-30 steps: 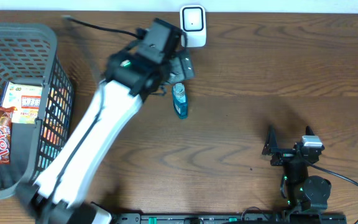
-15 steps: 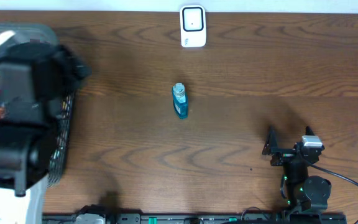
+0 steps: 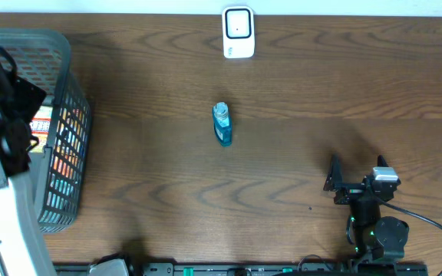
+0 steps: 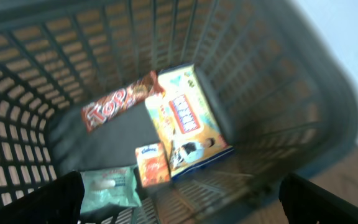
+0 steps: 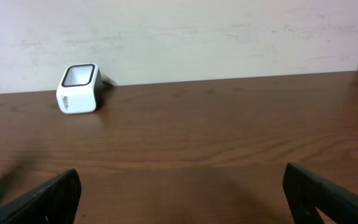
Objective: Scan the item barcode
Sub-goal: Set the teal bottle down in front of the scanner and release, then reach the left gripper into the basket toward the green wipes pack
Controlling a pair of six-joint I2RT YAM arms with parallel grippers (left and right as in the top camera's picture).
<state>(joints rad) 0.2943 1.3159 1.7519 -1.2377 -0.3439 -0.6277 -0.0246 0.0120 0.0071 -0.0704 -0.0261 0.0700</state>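
Swinging off the blue bottle (image 3: 222,124), left gripper (image 4: 182,199) now hovers over basket (image 3: 72,153), jaws wide, empty | bottle stands on table (image 3: 321,92) near scanner (image 3: 238,32), apparently done | right gripper (image 5: 180,196) parked, jaws wide

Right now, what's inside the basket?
The basket holds a Top bar, a yellow box, a small orange carton and a pale green pouch. Anything beneath them is covered.

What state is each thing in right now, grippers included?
Left gripper: open, empty, over the basket.
Right gripper: open, empty.
Blue bottle: standing on the table, clear of both grippers.
Scanner: upright at the far edge.
Basket: upright, packets inside.
Top bar: lying in the basket.
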